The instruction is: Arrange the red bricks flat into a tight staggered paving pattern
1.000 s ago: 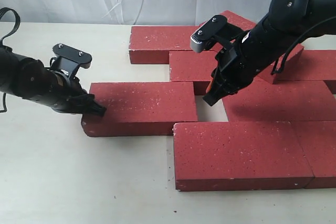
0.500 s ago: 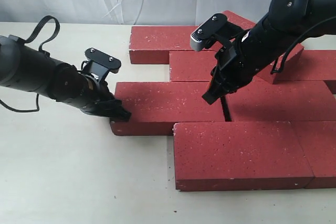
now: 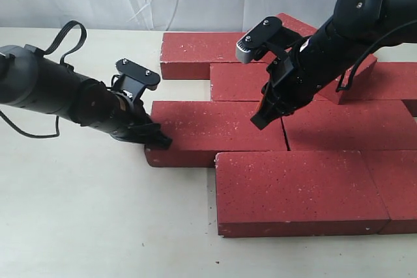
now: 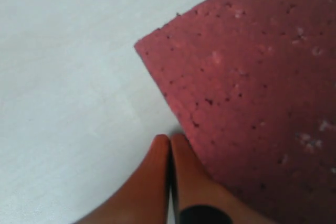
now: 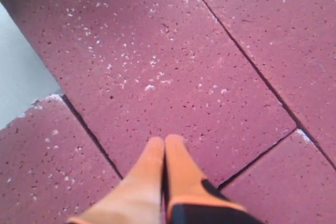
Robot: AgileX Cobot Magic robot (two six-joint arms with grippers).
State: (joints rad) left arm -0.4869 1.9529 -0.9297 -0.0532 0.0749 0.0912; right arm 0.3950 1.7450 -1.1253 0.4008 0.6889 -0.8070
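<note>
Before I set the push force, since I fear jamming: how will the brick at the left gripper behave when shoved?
The brick looks thick, so probably heavy and rigid. Its rough, pitted face suggests dragging, not gliding. Lying flat, it seems unlikely to tip.

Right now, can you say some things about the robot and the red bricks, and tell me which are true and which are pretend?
1. The left gripper has its jaws wide open. False: they are shut together.
2. Its tips sit at one end of a red brick. True.
3. The right gripper lifts a brick into the air. False: its jaws are shut and hold nothing.
4. Only a thin crack separates that red brick from its neighbour. True.
</note>
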